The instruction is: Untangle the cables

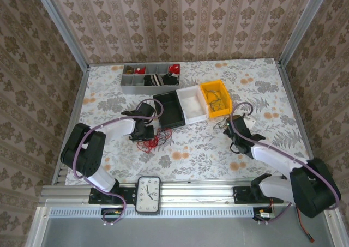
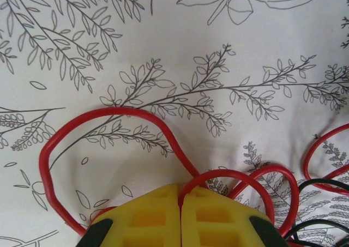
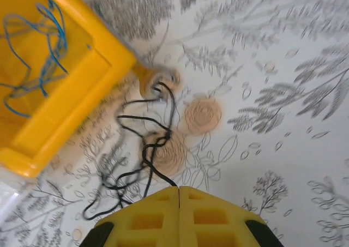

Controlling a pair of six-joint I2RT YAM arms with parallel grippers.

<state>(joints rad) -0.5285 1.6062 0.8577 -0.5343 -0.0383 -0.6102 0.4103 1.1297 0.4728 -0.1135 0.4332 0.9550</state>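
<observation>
Left wrist | left gripper [image 2: 180,197] clamps looping glossy red cable [image 2: 109,112] | right gripper [image 3: 179,190] pinches thin black cable [image 3: 159,139]

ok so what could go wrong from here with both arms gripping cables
1. The left fingers pinch the red cable only at their tips, so it may slip out.
2. Its loops cross dark wires at the lower right; pulling could tighten that tangle.
3. The black cable in the right fingers is knotted and ends near the yellow bin; a tug might cinch it or catch the bin's corner.
</observation>
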